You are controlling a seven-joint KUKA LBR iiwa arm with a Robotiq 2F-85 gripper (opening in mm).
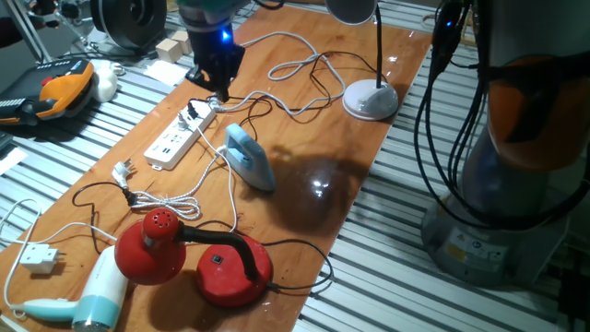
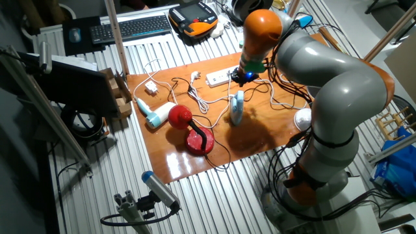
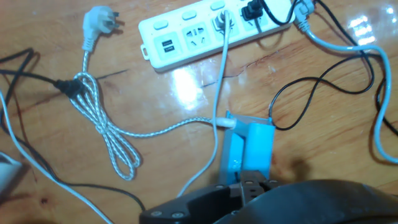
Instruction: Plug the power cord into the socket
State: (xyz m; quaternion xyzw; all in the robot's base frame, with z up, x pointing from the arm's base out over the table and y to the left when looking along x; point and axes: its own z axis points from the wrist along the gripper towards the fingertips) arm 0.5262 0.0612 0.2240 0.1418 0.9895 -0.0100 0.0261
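The small black plug of the thin black power cord (image 3: 252, 10) sits in the long white power strip (image 3: 186, 37) on the wooden desk (image 3: 155, 99). The hand (image 1: 214, 85) is shut. If it pulls away, it may snag the crowded cables and loosen the plug.

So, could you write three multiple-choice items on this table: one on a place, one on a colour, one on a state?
1. What stands right beside the hair dryer?
A. the red desk lamp
B. the white desk lamp
C. the blue iron

2. What colour is the power strip?
A. black
B. white
C. orange

3. How is the braided cord's plug?
A. pushed into an outlet
B. held by the fingers
C. lying loose on the wood

Key: 1 A, since the lamp's red head is next to the dryer in the fixed view. 2 B, since its casing is white in every view. 3 C, since its bare prongs show in the hand view, left of the strip.
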